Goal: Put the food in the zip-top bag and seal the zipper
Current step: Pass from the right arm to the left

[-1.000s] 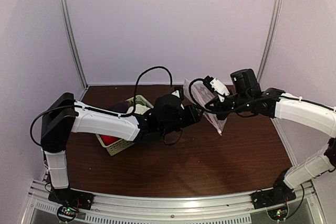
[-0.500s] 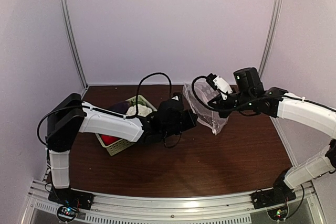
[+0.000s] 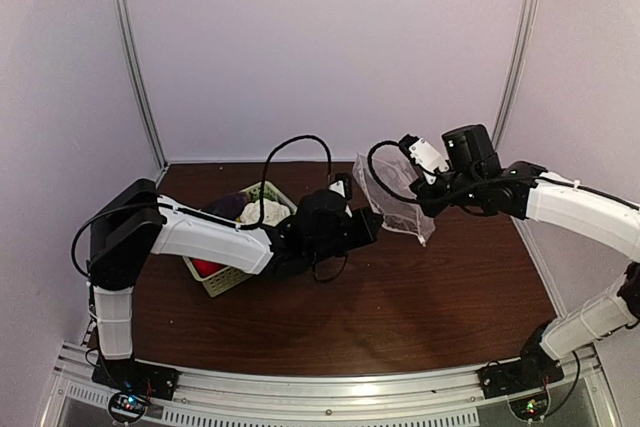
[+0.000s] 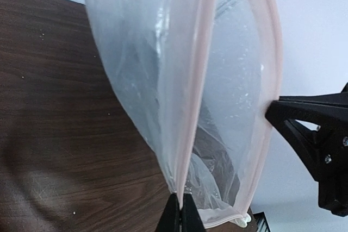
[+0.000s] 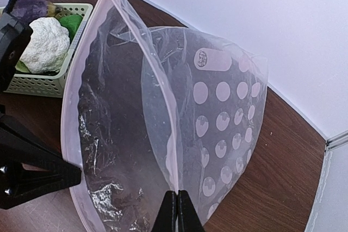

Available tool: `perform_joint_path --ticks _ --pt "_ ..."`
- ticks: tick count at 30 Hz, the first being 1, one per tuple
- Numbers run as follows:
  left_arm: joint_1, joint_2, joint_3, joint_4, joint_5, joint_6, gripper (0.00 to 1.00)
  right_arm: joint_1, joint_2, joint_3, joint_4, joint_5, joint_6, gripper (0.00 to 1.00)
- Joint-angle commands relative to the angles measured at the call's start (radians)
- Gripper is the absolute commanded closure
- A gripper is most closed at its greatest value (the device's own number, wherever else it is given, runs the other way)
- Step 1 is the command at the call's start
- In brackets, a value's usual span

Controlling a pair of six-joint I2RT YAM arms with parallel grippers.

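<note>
The brown table [image 3: 400,297] stretches wide, and over it the left arm [image 3: 210,237] and the right arm [image 3: 570,207] both reach in toward the middle. Between them hangs the bag [image 3: 392,197], clear and floppy with rows of white dots, lifted up near the back of the table. Whether its lowest corner touches the wood cannot be told from above.

Left of the bag, partly under the left arm, sits the pale green basket [image 3: 225,277], and the food is all in there: white cauliflower [image 5: 48,44] on top, a purple piece [image 5: 30,9] and a green piece [image 5: 70,23] behind it, a red fruit [image 3: 207,267] showing at the near end. Nothing from the basket shows inside the bag.

Now the tools. The left gripper [image 4: 182,210] is clamped tight on one lip of the bag's mouth, fingertips pressed together over the plastic. The right gripper [image 5: 177,205] pinches the opposite lip the same way, closed on the rim. The two lips bow apart, so the mouth gapes.

The zipper strip [image 4: 198,80], faintly pink, runs along both lips, unsealed, its halves well apart in the middle.
</note>
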Motion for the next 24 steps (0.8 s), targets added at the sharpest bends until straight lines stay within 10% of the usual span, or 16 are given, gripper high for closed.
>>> perform_joint_path --ticks 1,9,24 --pt "-0.006 -0.026 0.006 0.075 0.033 0.031 1.00 0.002 0.062 0.055 -0.025 -0.030 0.012 0.96" --pt "-0.006 -0.034 0.005 0.082 0.026 0.038 1.00 0.004 0.120 0.080 -0.058 -0.220 0.015 0.67" --pt "-0.006 -0.025 0.019 0.062 0.027 0.049 1.00 0.023 0.133 0.078 -0.073 -0.305 -0.007 0.47"
